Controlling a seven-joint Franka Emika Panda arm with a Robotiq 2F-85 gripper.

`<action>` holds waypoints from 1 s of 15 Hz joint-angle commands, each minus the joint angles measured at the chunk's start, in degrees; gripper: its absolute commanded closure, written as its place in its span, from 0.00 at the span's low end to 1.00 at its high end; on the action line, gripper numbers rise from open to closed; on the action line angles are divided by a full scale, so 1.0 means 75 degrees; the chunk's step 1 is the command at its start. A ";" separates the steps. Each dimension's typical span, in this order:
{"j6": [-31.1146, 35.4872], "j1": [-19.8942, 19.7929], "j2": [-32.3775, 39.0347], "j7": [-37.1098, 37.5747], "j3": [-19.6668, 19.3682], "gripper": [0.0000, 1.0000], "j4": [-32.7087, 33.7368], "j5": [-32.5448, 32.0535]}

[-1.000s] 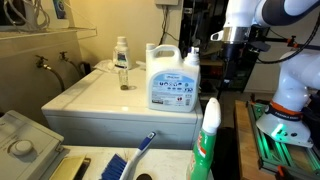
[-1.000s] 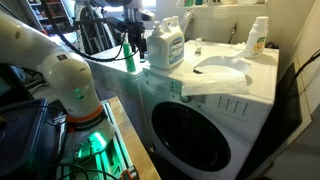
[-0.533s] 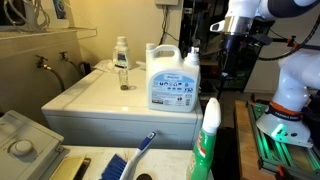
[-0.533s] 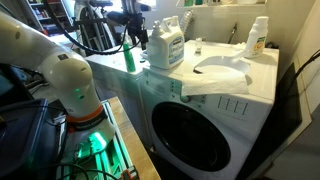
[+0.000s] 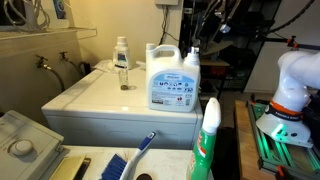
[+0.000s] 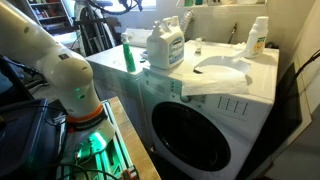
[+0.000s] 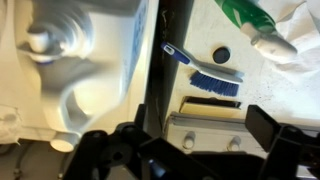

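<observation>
Wrist view | hand (image 7: 185,135) spread, empty | detergent jug (image 7: 85,70) and blue brush (image 7: 212,78) below

My fingers (image 7: 272,128) lift high from beside the green bottle (image 6: 129,57) and detergent jug (image 5: 170,80), nearly out of both exterior views.

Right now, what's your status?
Gripper open, empty, above detergent jug. Jug upright on washer. Green bottle stands close beside it.

White detergent jug (image 5: 172,85), blue label, upright on washer (image 5: 97,96) top
</observation>
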 commanded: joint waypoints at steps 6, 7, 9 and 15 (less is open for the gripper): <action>0.0652 0.0628 0.4349 -0.1166 0.1090 0.00 0.2770 -0.1468; 0.0571 0.0594 0.3467 -0.0899 0.0807 0.00 0.2275 -0.1152; 0.0650 0.0737 0.3907 -0.0891 0.0798 0.00 0.2433 -0.1177; 0.0624 0.0712 0.4940 -0.1645 0.0685 0.00 0.3312 -0.1583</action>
